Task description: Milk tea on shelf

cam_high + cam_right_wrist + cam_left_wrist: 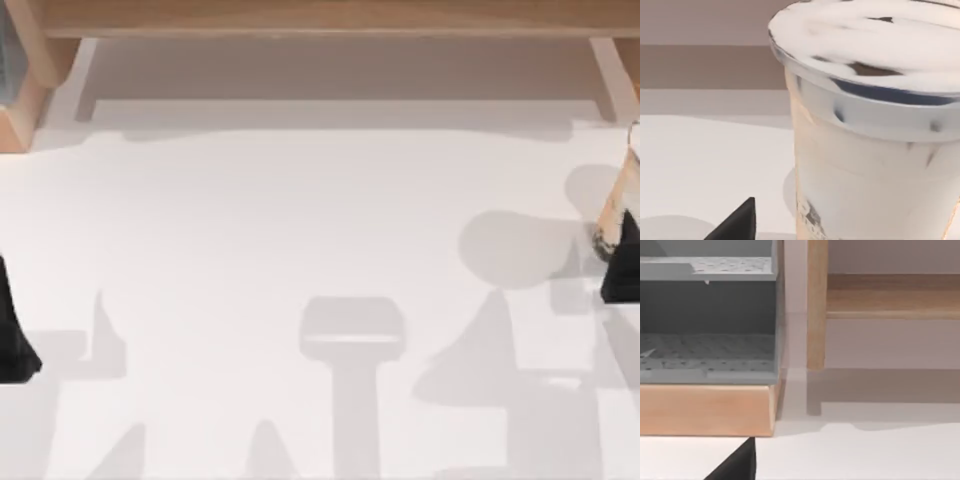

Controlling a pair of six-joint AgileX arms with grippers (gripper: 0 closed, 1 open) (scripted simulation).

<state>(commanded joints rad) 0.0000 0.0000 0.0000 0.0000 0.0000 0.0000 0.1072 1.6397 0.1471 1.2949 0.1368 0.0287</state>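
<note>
The milk tea (618, 205) stands at the table's far right edge, a clear cup with a white top and dark pearls at its base. My right gripper (622, 268) sits right at the cup's near side, open. In the right wrist view the milk tea (875, 165) looms very close, with one black fingertip (740, 224) apart from its wall. The shelf (320, 18) runs along the table's far side, a long wooden board on side supports. My left gripper (12, 335) is parked open at the left edge, holding nothing.
A wooden-based grey perforated rack (707, 340) stands at the far left beside the shelf's left support (816, 305). The white table (300, 220) stretches between the two arms, crossed by grey shadows.
</note>
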